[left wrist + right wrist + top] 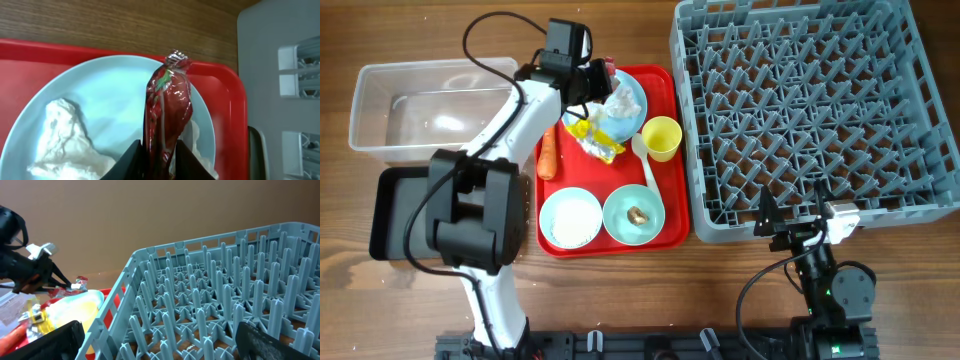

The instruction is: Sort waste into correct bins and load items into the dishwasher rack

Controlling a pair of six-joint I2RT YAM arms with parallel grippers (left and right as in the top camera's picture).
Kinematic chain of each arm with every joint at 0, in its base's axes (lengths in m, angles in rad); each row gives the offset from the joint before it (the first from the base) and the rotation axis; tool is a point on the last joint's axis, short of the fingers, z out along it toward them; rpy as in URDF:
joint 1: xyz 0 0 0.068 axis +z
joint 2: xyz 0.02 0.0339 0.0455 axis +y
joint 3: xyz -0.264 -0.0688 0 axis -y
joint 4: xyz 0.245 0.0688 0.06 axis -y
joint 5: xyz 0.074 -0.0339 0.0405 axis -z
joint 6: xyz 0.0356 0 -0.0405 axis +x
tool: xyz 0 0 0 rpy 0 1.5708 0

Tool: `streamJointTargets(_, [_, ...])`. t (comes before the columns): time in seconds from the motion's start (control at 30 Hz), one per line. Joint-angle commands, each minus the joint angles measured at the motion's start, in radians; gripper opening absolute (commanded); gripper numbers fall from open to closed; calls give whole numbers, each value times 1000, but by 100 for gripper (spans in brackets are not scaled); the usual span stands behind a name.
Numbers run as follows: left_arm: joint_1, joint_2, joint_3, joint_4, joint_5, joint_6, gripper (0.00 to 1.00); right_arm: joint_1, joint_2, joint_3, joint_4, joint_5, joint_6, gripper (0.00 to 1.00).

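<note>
My left gripper is shut on a red crinkled wrapper and holds it upright over the pale-blue plate at the back of the red tray. Crumpled white tissue lies on that plate. A yellow wrapper, a carrot, a yellow cup and a white spoon are on the tray. One bowl holds rice, the other a brown lump. My right gripper is open and empty at the near edge of the grey rack, whose pegs fill the right wrist view.
The clear tub stands at the back left, with the black tub in front of it; both are left of the tray. My left arm crosses above them. The rack's wall runs close along the tray's right edge.
</note>
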Motion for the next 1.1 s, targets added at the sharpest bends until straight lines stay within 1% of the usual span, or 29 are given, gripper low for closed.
streamJointTargets(0.0, [3, 33, 0, 18, -20, -2, 23, 4, -2, -1, 5, 11, 7, 100])
streamJointTargets(0.03, [3, 37, 0, 26, -23, -1, 23, 4, -2, -1, 5, 11, 7, 100])
streamJointTargets(0.07, [3, 37, 0, 39, -23, -1, 15, 4, -2, -1, 5, 11, 7, 100])
streamJointTargets(0.1, [3, 37, 0, 51, -23, -1, 4, 4, -2, -1, 5, 11, 7, 100])
streamJointTargets(0.2, [5, 3, 0, 107, -34, -2, 4, 4, -1, -1, 5, 11, 7, 100])
streamJointTargets(0.3, [18, -97, 6, 106, -153, -2, 4, 4, -1, -1, 5, 11, 7, 100])
streamJointTargets(0.37, [38, -180, 6, 58, -229, -10, 4, 4, -1, -1, 5, 11, 7, 100])
streamJointTargets(0.43, [80, -266, 6, -46, -328, -91, 4, 4, -1, -1, 5, 11, 7, 100])
streamJointTargets(0.53, [170, -348, 6, -166, -392, -167, 4, 4, -1, -1, 5, 11, 7, 100])
streamJointTargets(0.57, [196, -358, 6, -193, -386, -186, 4, 4, -1, -1, 5, 11, 7, 100])
streamJointTargets(0.6, [229, -362, 6, -229, -338, -193, 4, 4, -1, -1, 5, 11, 7, 100])
streamJointTargets(0.7, [277, -346, -9, -317, -142, -192, 4, 4, -1, -1, 5, 11, 7, 100])
streamJointTargets(0.77, [269, -331, -21, -348, -134, -172, 5, 4, -1, -1, 5, 11, 7, 100])
streamJointTargets(0.8, [253, -320, -24, -359, -133, -130, 6, 4, -1, -1, 5, 11, 7, 100])
streamJointTargets(0.83, [232, -315, -28, -362, -135, -86, 9, 4, -1, -1, 5, 11, 7, 100])
streamJointTargets(0.87, [216, -314, -29, -365, -143, -67, 11, 4, -1, -1, 5, 11, 7, 100])
streamJointTargets(0.9, [197, -314, -29, -370, -159, -53, 15, 4, -1, -1, 5, 11, 7, 100])
streamJointTargets(0.97, [140, -314, -29, -386, -253, -49, 19, 4, -1, -1, 5, 11, 7, 100])
streamJointTargets(1.0, [113, -312, -29, -394, -299, -49, 23, 4, -1, -1, 5, 11, 7, 100])
streamJointTargets(1.07, [66, -309, -32, -412, -374, -48, 34, 4, -1, -1, 5, 11, 7, 100])
